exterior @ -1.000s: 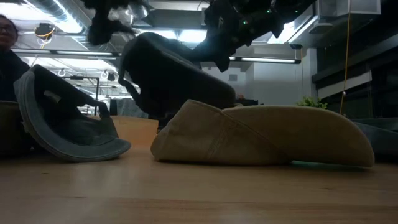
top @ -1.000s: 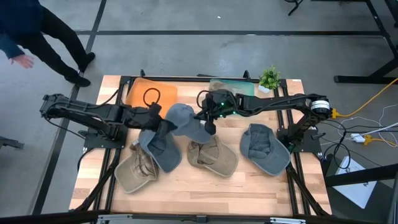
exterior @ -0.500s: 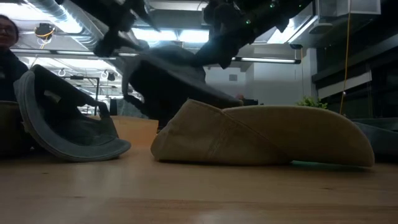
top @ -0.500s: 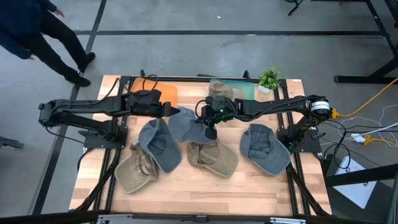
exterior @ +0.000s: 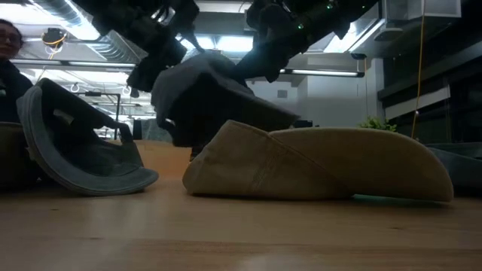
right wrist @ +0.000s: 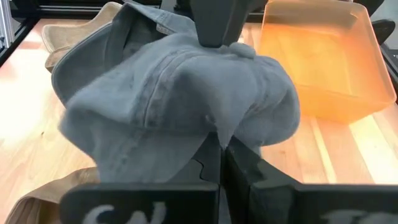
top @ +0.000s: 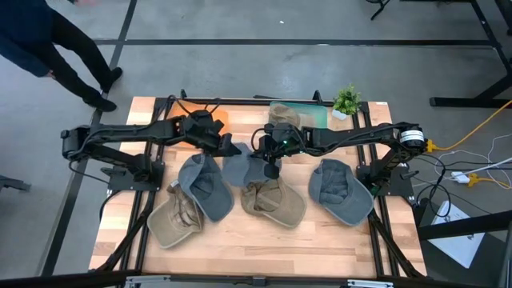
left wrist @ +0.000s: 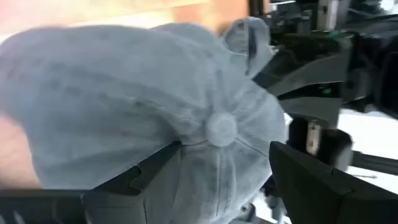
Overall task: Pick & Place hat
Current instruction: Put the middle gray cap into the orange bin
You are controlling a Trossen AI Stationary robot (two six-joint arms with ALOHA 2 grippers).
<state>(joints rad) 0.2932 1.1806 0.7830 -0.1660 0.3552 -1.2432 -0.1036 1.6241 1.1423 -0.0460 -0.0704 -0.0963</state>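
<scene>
A grey-blue hat hangs over the middle of the table, with my right gripper shut on it. My left gripper stands open at the hat's left side. In the left wrist view its two fingers flank the crown with its top button; I cannot tell whether they touch the cloth. Below, a tan hat lies on the table. My right gripper pinches a bunched fold of the hat's crown cloth between its two shut fingers. The fingers come slanting down from the table's right side. The hat droops below and in front of them, its crown bulging toward my left gripper; its lower edge shows behind the tan hat.
More hats lie on the table: a grey one and a tan one at the left, a grey one at the right. An orange tray stands at the far left, a green tray and a small plant at the far edge. A person walks beyond the far left corner.
My left gripper has swung toward the far edge and then rightward to the hat, rolling its wrist, and now has its open fingers around the crown. My right gripper has kept its hold almost in place. The hat has sagged and bunched up smaller beneath it.
</scene>
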